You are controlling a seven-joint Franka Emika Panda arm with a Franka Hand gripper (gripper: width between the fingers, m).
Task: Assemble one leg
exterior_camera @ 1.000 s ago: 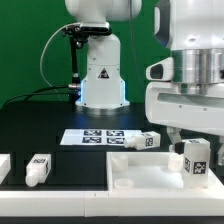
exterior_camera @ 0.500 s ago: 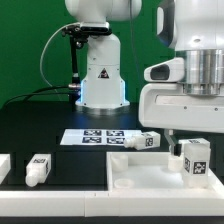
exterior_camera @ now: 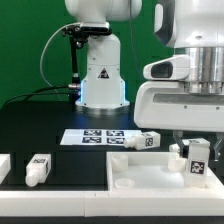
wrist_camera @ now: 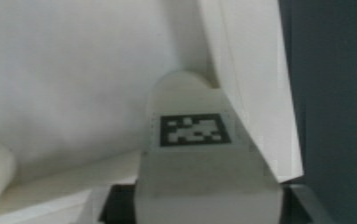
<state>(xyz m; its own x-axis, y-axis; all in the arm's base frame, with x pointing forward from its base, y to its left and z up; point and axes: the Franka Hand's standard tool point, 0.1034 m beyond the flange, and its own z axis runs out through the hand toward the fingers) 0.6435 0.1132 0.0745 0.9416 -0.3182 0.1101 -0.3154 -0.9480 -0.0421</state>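
- My jaws [exterior_camera: 196, 152] hang over the exterior view's right end of the bench [exterior_camera: 45, 125], low above the white panel [exterior_camera: 140, 170].
- They pinch a leg [exterior_camera: 197, 158]: in the wrist view the same leg [wrist_camera: 198, 135] runs out from between my two dark fingers [wrist_camera: 118, 203], one on either side of it, with a square tag facing the camera.
- The leg I hold stands upright, its tagged face toward the exterior camera, above the panel's corner at the exterior view's right. I cannot tell whether its lower end touches the panel.
- In the wrist view the panel's raised rim [wrist_camera: 246, 90] runs just beside the leg, with dark bench beyond it.
- A second leg [exterior_camera: 146, 140] lies tilted just behind the panel, near my fingers but apart from them.
- A third leg [exterior_camera: 38, 168] lies on the bench toward the exterior view's left, well apart from the panel, and another white block [exterior_camera: 4, 165] shows at that edge of the frame.
- The marker board [exterior_camera: 96, 136] lies flat on the bench behind the panel, just beside the second leg.
- My base [exterior_camera: 100, 75] stands at the back, before a green backdrop.
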